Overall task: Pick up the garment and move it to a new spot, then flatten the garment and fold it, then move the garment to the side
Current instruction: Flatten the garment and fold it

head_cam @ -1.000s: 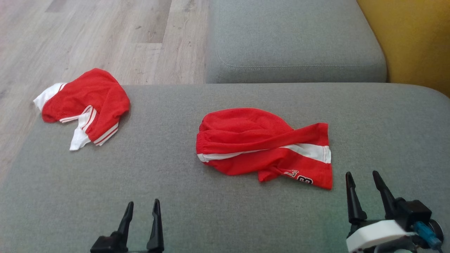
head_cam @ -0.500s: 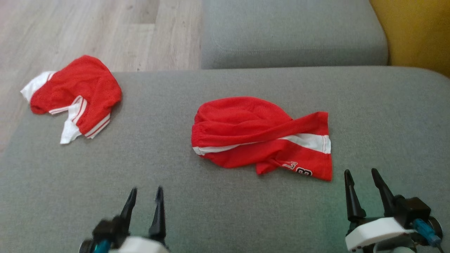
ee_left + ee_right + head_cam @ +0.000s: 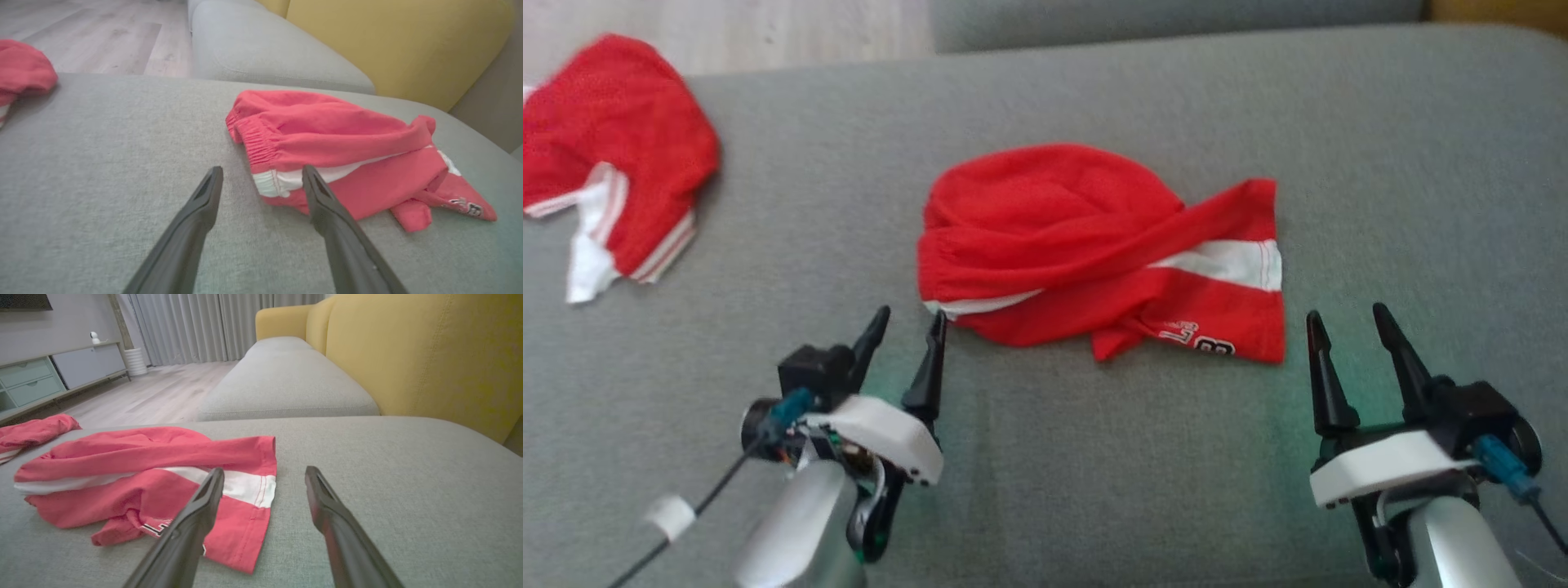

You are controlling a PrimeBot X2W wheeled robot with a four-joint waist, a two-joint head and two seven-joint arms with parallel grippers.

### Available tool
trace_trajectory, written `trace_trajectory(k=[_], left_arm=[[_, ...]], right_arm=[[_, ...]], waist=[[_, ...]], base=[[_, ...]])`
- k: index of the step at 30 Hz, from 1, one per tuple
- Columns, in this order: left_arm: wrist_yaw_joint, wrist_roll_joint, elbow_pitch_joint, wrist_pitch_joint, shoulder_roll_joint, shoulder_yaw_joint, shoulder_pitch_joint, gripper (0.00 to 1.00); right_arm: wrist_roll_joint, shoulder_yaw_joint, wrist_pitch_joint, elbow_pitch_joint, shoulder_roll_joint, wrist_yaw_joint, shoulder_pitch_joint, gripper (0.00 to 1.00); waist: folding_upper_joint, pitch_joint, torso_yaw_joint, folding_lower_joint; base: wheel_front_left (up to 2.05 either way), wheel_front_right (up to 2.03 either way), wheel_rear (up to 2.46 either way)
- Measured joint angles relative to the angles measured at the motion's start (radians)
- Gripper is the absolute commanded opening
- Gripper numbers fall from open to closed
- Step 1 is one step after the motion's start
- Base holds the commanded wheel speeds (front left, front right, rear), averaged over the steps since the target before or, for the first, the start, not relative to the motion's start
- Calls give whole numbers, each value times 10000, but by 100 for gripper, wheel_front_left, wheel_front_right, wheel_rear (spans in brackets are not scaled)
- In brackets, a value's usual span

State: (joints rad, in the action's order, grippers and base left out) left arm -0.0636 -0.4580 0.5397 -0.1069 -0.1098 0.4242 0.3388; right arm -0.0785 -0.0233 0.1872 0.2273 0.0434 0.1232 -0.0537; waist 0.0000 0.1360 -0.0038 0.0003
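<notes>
The left hand (image 3: 912, 313) and the right hand (image 3: 1345, 310) hover well apart, fingers spread wide, holding nothing, tips pointing ahead.

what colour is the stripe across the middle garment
White, on the red garment; the right wrist view shows the stripe best.

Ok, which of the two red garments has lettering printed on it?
The red garment in the middle of the cushion: lettering shows on its near right corner. The other garment, at the cushion's left edge, shows only white stripes.
</notes>
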Motion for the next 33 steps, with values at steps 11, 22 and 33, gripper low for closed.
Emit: trace_trajectory(k=[11, 22, 33], left_arm=[[-479, -435, 1471, -384, 61, 159, 968, 100], [-612, -794, 1657, -836, 67, 840, 1337, 47], [-663, -880, 1524, -1158, 35, 959, 1342, 0]], right_arm=[[73, 79, 77, 79, 2, 0, -214, 100], [84, 276, 155, 222, 2, 0, -433, 100], [58, 570, -554, 1208, 12, 0, -1941, 100]], waist=[[0, 817, -534, -2], [0, 924, -488, -3], [0, 1049, -338, -3]], base=[[0, 0, 0], [0, 0, 0], [0, 0, 0]])
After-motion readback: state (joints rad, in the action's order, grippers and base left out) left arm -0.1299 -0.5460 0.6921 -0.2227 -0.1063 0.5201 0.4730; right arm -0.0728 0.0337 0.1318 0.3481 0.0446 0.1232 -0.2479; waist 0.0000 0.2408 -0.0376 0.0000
